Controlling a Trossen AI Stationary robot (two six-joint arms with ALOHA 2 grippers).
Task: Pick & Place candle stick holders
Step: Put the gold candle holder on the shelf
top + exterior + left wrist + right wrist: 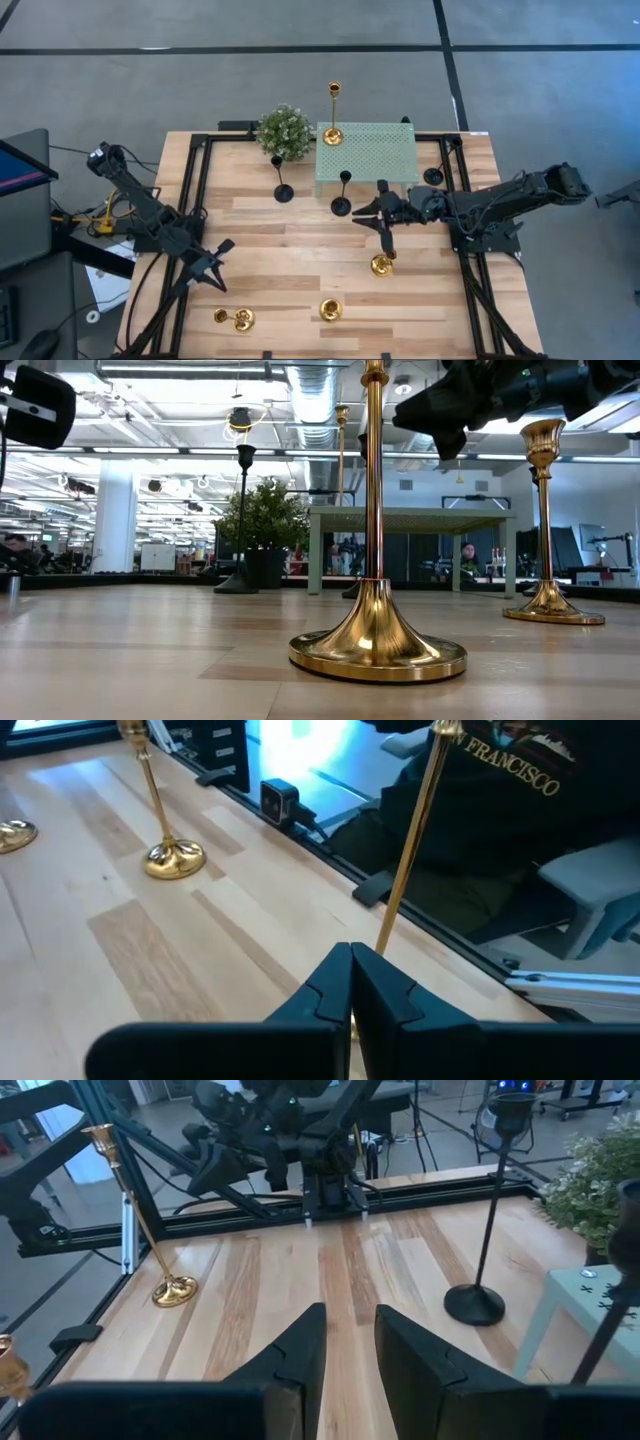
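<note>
Nearest the low camera: tall gold holder (377,560), upright on the wooden table (300,270), broad flared base, stem running up out of view. Same holder (331,309) seen from above well on the near side of the mint green perforated stand (367,158), near the table's front edge.

Second gold holder (382,264) upright, between that one and the stand, beside the right gripper's body, on its front side; not clear whether touching. Third gold holder (240,319) toward the front left corner, far from the stand.

One tall gold holder (333,115) standing on the stand's back left corner. Three black holders on the table beside the stand: one (341,194) at its front edge, one off its right side, one (282,181) off its left side, just in front of the green bushy plant (285,130).

Right gripper (378,221) just in front of the stand, fingers parted with bare wood showing between them in its wrist view, holding nothing.

Left gripper (215,265) far left of the stand, fingers pressed together, empty, gold stem rising just beyond the tips.
</note>
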